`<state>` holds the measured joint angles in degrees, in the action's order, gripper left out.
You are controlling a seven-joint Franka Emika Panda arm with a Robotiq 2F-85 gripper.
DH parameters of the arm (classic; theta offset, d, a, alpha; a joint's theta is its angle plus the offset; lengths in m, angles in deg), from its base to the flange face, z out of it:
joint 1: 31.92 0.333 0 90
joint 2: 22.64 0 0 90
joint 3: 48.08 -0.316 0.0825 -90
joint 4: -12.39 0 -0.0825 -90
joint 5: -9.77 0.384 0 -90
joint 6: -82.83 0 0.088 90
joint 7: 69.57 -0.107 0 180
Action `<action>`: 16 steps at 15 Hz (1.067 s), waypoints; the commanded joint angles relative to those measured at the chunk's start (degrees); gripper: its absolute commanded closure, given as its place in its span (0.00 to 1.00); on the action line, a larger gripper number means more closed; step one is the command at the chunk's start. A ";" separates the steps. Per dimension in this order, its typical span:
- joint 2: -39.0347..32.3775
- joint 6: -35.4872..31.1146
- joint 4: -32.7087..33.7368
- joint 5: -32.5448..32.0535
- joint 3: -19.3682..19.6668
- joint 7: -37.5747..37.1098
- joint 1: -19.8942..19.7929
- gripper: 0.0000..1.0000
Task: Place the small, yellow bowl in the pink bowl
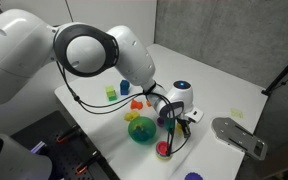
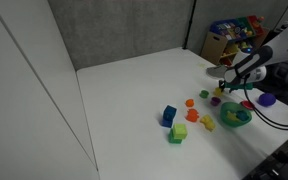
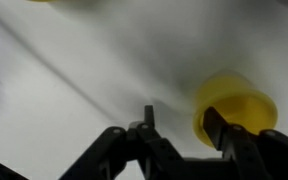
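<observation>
The small yellow bowl (image 3: 239,100) shows at the right of the blurred wrist view, on the white table. My gripper (image 3: 181,118) is open. Its right finger is over the bowl's left rim and its left finger is over bare table, so the rim lies between them. I cannot tell whether a finger touches the bowl. In both exterior views the gripper (image 1: 177,116) (image 2: 227,82) hangs low over the table and hides part of the yellow bowl. The pink bowl (image 1: 164,150) (image 2: 247,103) sits near it, beside the teal-green bowl.
A big teal-green bowl (image 1: 141,130) (image 2: 234,117) holds small lumps. A purple ball (image 1: 192,177) (image 2: 267,99) sits at the table edge. Blue (image 2: 169,115), green (image 2: 178,132) and orange (image 2: 189,102) blocks lie scattered. A grey plate lies behind the gripper.
</observation>
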<state>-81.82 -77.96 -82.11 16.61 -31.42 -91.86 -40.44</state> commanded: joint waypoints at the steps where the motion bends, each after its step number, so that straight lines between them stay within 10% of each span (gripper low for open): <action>1: -0.35 -0.66 0.80 1.30 -0.01 0.05 -0.22 0.77; 5: 2.45 0.17 -2.34 1.23 -0.02 1.05 -0.21 0.99; 16: 21.43 -6.65 -26.51 1.02 0.37 6.67 -1.58 0.96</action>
<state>-68.20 -81.96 -100.10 17.05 -30.21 -88.53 -40.69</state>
